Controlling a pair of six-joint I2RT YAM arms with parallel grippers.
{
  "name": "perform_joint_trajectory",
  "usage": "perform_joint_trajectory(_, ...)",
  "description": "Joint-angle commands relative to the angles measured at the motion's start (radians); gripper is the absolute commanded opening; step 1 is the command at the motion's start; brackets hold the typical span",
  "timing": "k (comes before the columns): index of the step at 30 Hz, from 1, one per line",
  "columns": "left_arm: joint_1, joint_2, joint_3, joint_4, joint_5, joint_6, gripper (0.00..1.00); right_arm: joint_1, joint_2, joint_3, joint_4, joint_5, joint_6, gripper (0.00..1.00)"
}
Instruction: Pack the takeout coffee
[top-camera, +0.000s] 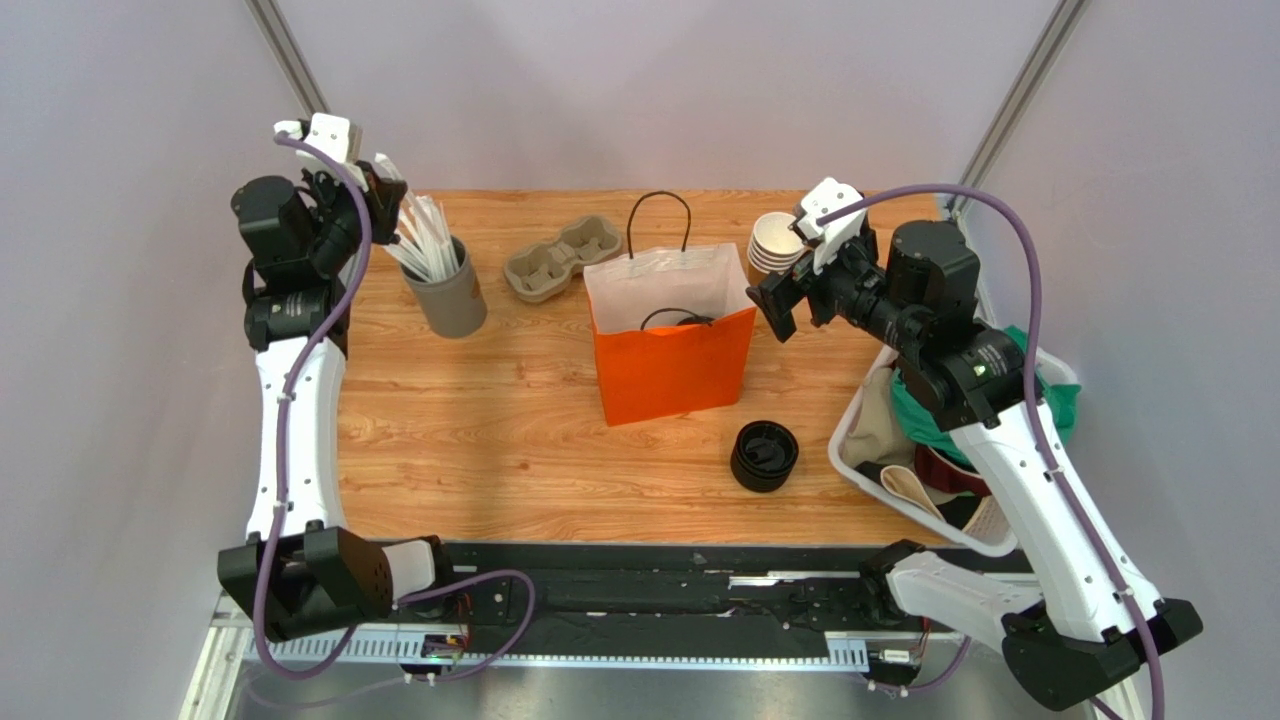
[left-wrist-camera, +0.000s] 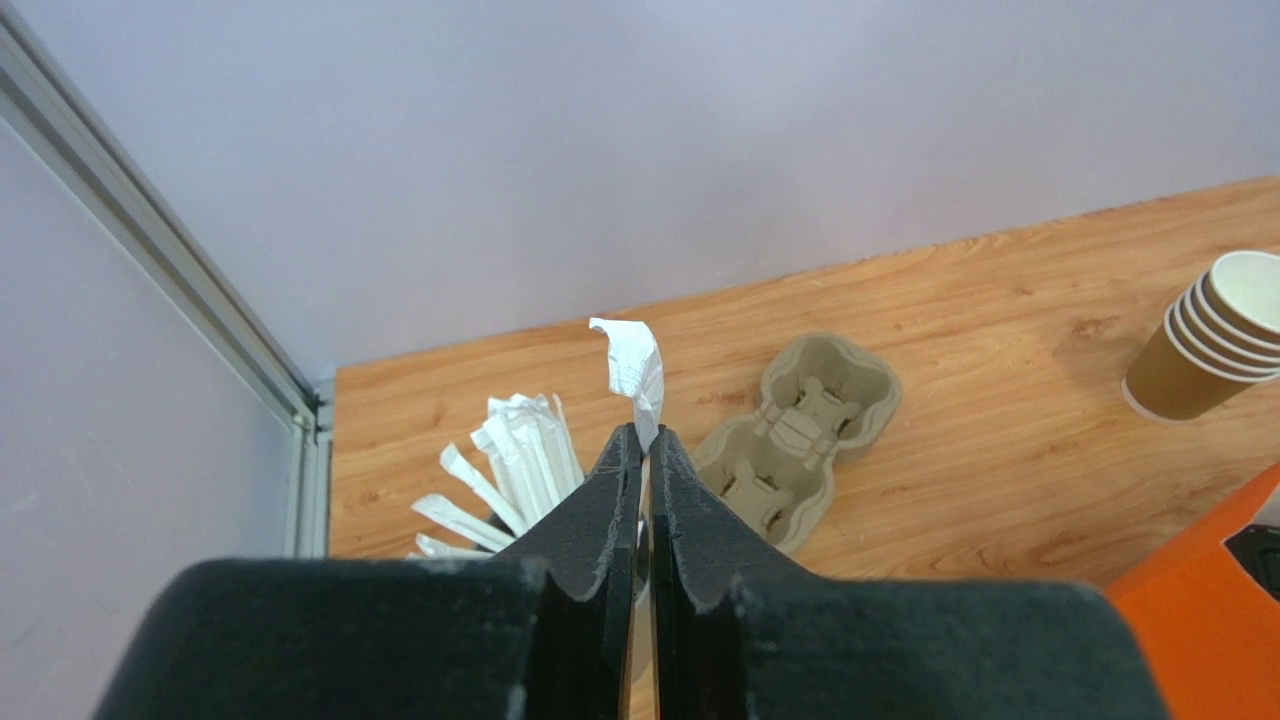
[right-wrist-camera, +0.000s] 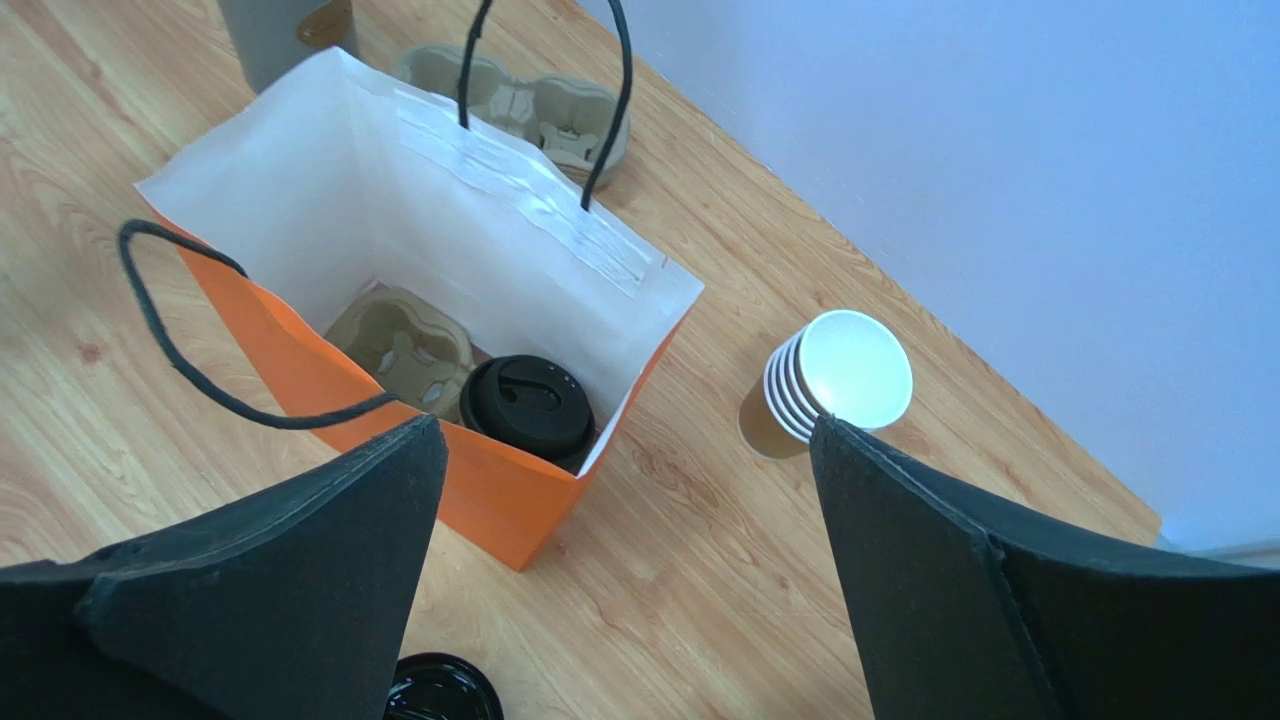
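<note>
The takeout coffee (right-wrist-camera: 526, 402), its black lid up, stands inside the open orange paper bag (top-camera: 672, 375) in a pulp carrier (right-wrist-camera: 394, 342); from above only a dark bit of it (top-camera: 684, 320) shows. My right gripper (right-wrist-camera: 624, 428) hangs open above the bag's right edge, holding nothing, also visible in the top view (top-camera: 781, 308). My left gripper (left-wrist-camera: 646, 438) is raised at the far left of the table (top-camera: 376, 192), shut on a white paper-wrapped straw (left-wrist-camera: 634, 365) whose bent end sticks out past the fingertips.
A grey holder (top-camera: 446, 293) full of wrapped straws (left-wrist-camera: 519, 447) stands below the left gripper. An empty pulp carrier (top-camera: 562, 255), a stack of lidless brown cups (top-camera: 777, 240), a pile of black lids (top-camera: 765, 455) and a white basket (top-camera: 864, 443) of cloths surround the bag.
</note>
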Motion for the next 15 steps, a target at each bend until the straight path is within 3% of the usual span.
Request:
perform_joint_trajectory(1, 0.006, -0.063, 0.064, -0.014, 0.003, 0.033, 0.08, 0.003, 0.014, 0.084, -0.013, -0.061, 0.023, 0.99)
perform_joint_trajectory(8, 0.006, -0.131, 0.119, -0.061, 0.139, -0.027, 0.09, 0.003, -0.032, 0.121, -0.047, -0.109, 0.032, 0.99)
perform_joint_trajectory(15, -0.003, -0.137, 0.131, 0.016, 0.41, -0.218, 0.1, 0.003, -0.079, 0.062, -0.052, -0.149, 0.024, 0.99)
